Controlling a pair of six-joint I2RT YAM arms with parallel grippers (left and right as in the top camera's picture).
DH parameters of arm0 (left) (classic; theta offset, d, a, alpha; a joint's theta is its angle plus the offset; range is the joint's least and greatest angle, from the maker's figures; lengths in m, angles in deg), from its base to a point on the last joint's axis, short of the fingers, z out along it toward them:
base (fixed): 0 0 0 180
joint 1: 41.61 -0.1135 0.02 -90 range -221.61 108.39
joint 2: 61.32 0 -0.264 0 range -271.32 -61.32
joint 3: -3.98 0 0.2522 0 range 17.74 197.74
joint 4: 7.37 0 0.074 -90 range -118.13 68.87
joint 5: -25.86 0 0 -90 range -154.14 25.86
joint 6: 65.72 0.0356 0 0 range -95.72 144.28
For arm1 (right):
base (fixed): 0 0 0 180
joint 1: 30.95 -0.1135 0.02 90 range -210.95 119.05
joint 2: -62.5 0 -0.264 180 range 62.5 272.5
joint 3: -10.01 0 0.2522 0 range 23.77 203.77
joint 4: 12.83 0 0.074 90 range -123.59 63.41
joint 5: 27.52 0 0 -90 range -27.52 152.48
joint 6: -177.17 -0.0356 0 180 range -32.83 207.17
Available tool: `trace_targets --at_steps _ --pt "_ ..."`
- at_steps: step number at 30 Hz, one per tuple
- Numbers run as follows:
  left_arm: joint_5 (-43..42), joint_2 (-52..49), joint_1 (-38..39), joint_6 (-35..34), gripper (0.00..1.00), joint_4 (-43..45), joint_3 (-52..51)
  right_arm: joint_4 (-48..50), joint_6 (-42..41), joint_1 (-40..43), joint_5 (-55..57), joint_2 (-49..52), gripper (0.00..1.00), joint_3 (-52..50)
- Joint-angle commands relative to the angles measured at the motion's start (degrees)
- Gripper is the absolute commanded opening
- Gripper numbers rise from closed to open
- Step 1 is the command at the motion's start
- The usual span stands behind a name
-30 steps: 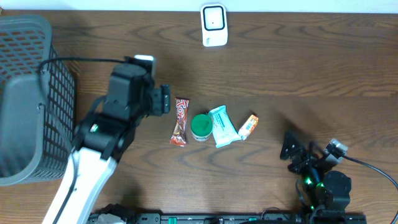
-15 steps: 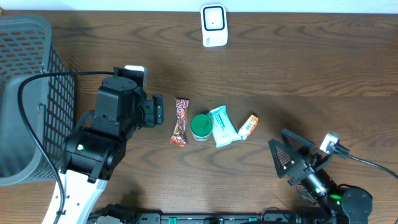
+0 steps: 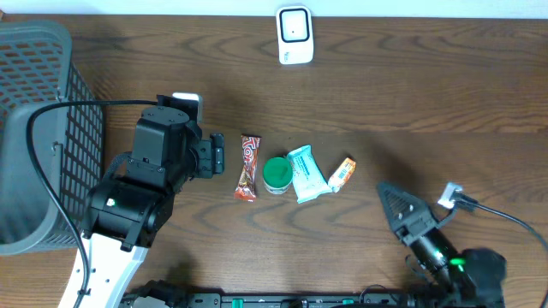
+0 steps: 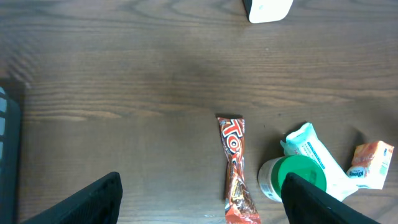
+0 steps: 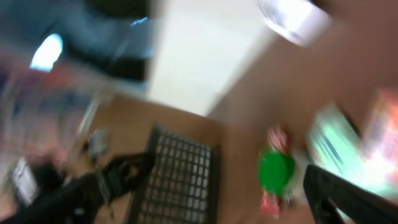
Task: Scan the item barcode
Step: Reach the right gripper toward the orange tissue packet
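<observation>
I count on the table one red candy bar, one green-lidded tub, one pale blue packet and one small orange packet. There is also one white scanner and one grey basket.

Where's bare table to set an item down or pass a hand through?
Free: the wide strip between the scanner and the item row, and the table right of the orange packet. Crowded: candy bar, green-lidded tub, wipes pack and that packet lie close together; the basket fills the left edge.
</observation>
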Motion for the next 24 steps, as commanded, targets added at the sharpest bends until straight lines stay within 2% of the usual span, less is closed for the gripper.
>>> trace_targets --at_steps 1,3,4,7,10,12,18,24 --pt "0.7 -0.2 0.0 -1.7 0.82 0.1 0.6 -12.2 -31.8 -0.1 4.5 2.1 0.99 -0.1" --pt "0.7 -0.2 0.0 -2.8 0.82 0.1 0.6 -18.6 -37.7 -0.1 5.9 3.2 0.99 -0.1" --pt "0.7 -0.2 0.0 -3.1 0.82 0.1 0.6 -19.6 -38.2 -0.1 8.4 3.7 0.99 -0.1" --pt "0.7 -0.2 0.0 -3.1 0.82 0.0 0.6 -19.8 -33.3 -0.1 15.6 4.6 0.99 -0.1" --pt "0.7 -0.2 0.0 -3.1 0.82 -0.1 0.6 -19.8 -33.1 -0.1 21.2 4.7 0.99 -0.2" --pt "0.7 -0.2 0.0 -3.1 0.82 0.0 0.6 -19.5 -39.4 -0.1 21.3 4.8 0.99 -0.4" --pt "0.7 -0.2 0.0 -4.0 0.82 0.0 0.5 -4.0 -39.5 -0.1 15.9 10.1 0.99 -2.6" --pt "0.7 -0.2 0.0 -4.0 0.82 0.0 0.5 10.1 -38.5 -0.1 12.7 23.3 0.99 -2.7"
